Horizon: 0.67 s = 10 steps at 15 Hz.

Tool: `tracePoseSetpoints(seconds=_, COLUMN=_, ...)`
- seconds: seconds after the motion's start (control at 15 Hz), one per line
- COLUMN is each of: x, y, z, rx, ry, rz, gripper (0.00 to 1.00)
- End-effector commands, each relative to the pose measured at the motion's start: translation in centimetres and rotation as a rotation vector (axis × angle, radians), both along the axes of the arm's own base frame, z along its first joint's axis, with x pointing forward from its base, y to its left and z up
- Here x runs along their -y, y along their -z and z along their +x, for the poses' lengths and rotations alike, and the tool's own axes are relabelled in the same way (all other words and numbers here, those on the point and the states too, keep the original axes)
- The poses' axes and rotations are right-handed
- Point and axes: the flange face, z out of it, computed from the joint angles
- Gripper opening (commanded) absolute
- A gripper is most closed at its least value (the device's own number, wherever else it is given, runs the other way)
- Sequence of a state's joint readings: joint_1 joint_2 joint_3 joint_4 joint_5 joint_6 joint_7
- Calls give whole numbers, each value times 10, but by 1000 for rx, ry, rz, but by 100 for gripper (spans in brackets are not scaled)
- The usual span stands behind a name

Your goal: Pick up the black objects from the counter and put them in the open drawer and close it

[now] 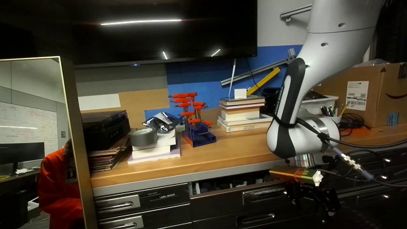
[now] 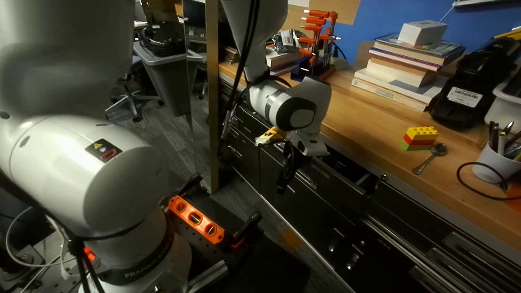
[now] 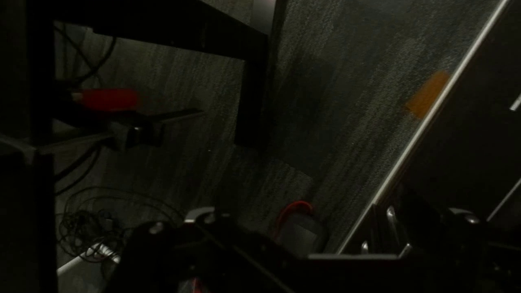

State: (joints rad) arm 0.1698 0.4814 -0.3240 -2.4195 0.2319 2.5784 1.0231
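Down low, the fingers [image 1: 331, 202] look spread wide apart, with nothing seen between them. Near them is the drawer [image 1: 219, 203], pulled out, so shutting it is left. The black objects cannot be made out on the worktop [image 1: 238, 148]; maybe they are in the drawer.

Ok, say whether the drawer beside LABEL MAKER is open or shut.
Open: in both exterior views, the drawer juts from beneath the counter, its inside visible.
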Motion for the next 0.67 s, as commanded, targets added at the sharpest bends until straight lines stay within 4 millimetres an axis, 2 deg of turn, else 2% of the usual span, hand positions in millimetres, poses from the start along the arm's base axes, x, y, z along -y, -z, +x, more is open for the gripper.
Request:
tracePoseSetpoints(seconds=0.0, x=8, y=8, z=35, rx=83, ry=54, rz=-14, gripper=100)
tracePoseSetpoints(seconds=0.47, x=-3, y=1, z=87, rx=309, ry=114, rz=-25, gripper=100)
tracePoseSetpoints(seconds=0.6, x=-7, y=6, z=90, rx=318, ry=111, rz=-30, gripper=100)
